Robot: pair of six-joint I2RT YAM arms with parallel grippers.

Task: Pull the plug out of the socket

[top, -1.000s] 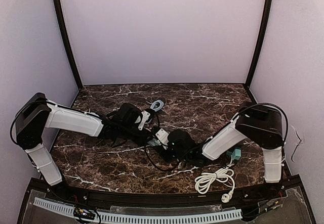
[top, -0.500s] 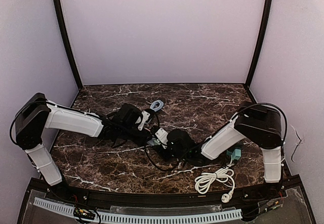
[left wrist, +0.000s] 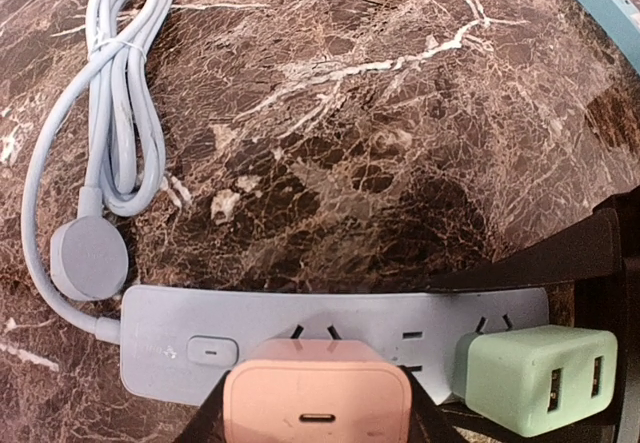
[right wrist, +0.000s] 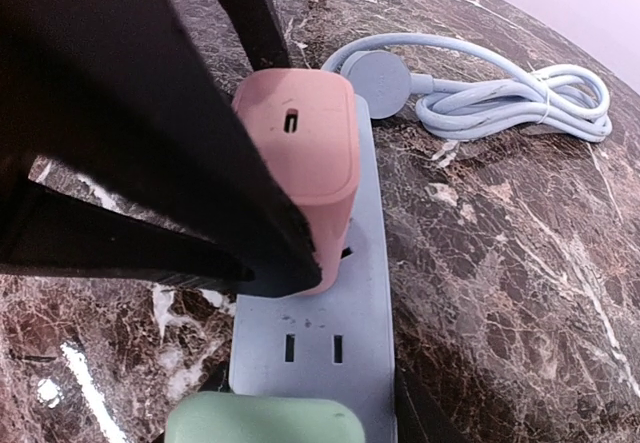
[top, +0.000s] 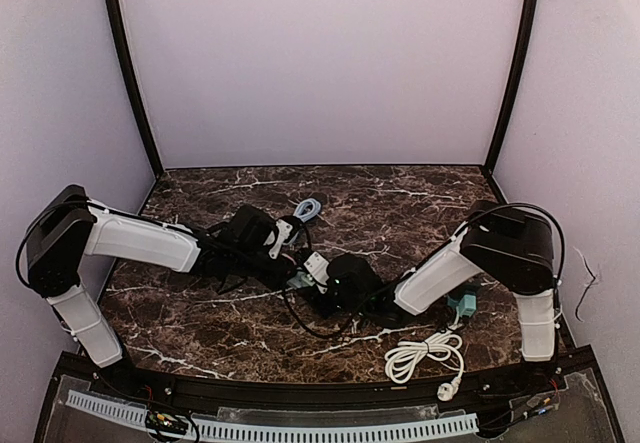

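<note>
A pink plug (left wrist: 318, 403) stands in a blue-grey power strip (left wrist: 330, 313), next to a green plug (left wrist: 535, 376). My left gripper (left wrist: 318, 408) is shut on the pink plug, one black finger (left wrist: 208, 429) on each side. In the right wrist view the pink plug (right wrist: 305, 153) has its base at the strip's face (right wrist: 320, 353); no prongs show. My right gripper (right wrist: 290, 418) is shut across the strip at the green plug's (right wrist: 265, 423) end. In the top view both grippers, left (top: 298, 261) and right (top: 322, 291), meet at mid-table.
The strip's pale blue cord (left wrist: 115, 93) lies coiled beyond it, also in the top view (top: 308, 207). A coiled white cable (top: 422, 353) and a teal block (top: 462, 305) lie near the right arm's base. A blue item (left wrist: 610, 8) shows at the far right.
Both grippers, the strip and its cord have shifted slightly left. The holds on the pink plug and strip are the same.
</note>
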